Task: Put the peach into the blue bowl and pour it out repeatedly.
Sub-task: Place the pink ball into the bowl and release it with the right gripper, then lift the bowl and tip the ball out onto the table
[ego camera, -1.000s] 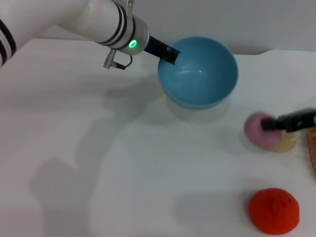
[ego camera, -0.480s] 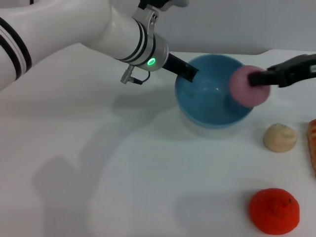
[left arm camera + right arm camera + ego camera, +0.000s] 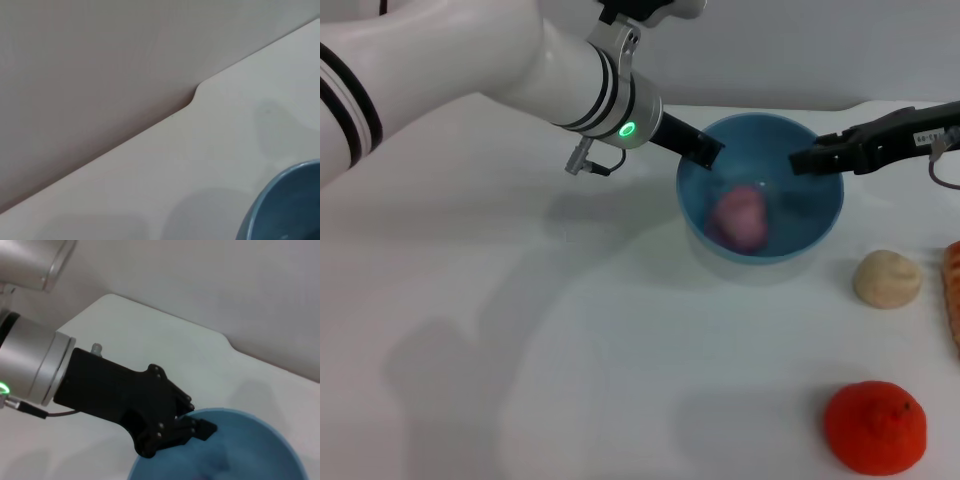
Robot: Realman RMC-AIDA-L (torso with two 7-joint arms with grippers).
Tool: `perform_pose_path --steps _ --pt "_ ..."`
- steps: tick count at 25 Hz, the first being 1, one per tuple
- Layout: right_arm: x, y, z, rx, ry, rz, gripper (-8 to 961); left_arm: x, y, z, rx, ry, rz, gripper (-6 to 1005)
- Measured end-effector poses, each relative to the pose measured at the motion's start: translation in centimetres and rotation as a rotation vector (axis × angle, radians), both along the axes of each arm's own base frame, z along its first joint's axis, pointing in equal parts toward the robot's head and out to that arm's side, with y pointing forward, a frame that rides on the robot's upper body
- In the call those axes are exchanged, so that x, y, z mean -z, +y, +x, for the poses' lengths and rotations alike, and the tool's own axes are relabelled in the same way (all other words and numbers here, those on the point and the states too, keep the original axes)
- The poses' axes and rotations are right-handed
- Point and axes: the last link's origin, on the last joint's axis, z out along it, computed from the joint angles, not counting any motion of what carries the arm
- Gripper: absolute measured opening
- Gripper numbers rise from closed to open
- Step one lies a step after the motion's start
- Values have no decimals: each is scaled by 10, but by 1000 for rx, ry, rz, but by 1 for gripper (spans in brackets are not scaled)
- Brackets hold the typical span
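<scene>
Half a second ago the right gripper [image 3: 802, 160] held the peach [image 3: 741, 217] above the bowl's rim; the peach now lies inside the blue bowl [image 3: 820, 215], free of any grip. The right gripper hovers over the far right rim, empty — how far its fingers are parted cannot be told. The left gripper [image 3: 705, 150] stays clamped on the bowl's left rim. Judgement: the placing step is done — tipping the bowl out comes next.
</scene>
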Motion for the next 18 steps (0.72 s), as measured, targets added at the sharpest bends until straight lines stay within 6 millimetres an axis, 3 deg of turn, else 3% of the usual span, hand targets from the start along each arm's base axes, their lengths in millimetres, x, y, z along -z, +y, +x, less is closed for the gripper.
perform_pose_path --steps 6,9,14,18 --pt "-12 1 8 -33 33 92 487 -1 1 -3 -3 -4 16 0" --pt "-29 -1 21 -70 45 216 533 -2 2 -6 -6 -7 25 -1" --pt "-57 -16 58 -95 68 424 596 -3 2 -9 -10 -10 35 -1" --pt "-63 -36 86 -63 172 495 631 -4 4 -9 -4 -14 47 -1"
